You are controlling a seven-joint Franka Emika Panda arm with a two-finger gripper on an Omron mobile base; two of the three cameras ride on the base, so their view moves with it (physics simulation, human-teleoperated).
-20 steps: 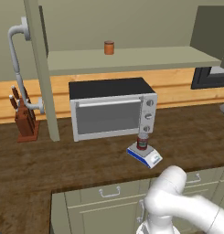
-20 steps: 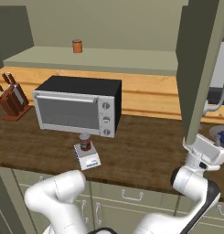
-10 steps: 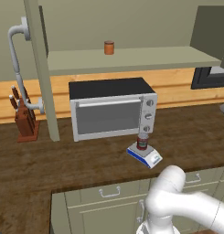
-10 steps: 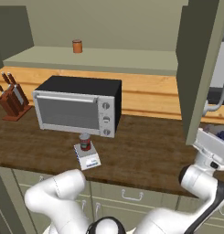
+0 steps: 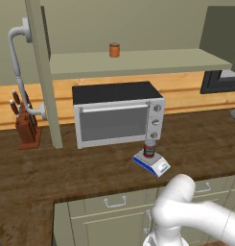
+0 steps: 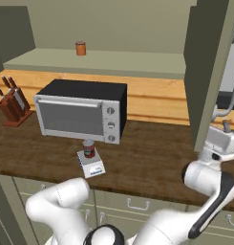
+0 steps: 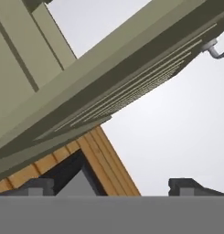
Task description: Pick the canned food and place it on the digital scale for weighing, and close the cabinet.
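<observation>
1. a kitchen bench [image 5: 66,168] of dark wood, with an open green cabinet [image 6: 137,62] above it.
2. the can [image 5: 149,148] stands upright on the scale [image 5: 152,163], which sits near the bench's front edge, just in front of the oven's [image 5: 116,113] right front corner. judging by this, the weighing part of the task is done.
3. an orange cylinder [image 5: 114,49] stands alone on the cabinet shelf, towards its back edge. a knife block [image 5: 27,127] is at the bench's far left, against the back.
4. both cabinet doors are open. the right door [image 6: 209,72] sticks out edge-on over the right end of the bench, its silver handle [image 6: 222,112] on the outer face.
5. what has changed: over the last second the arm's hand has swung further right and risen a little, coming close under the right door's lower edge, well away from the can. the can and scale have not moved.
6. the gripper [image 7: 111,186] is spread wide, with nothing between its jaws. the hand view looks up along the door's underside, with the handle at its upper right.
7. this suggests the arm is lining up to push the right door shut. the left door [image 5: 42,72] would still need closing too.
</observation>
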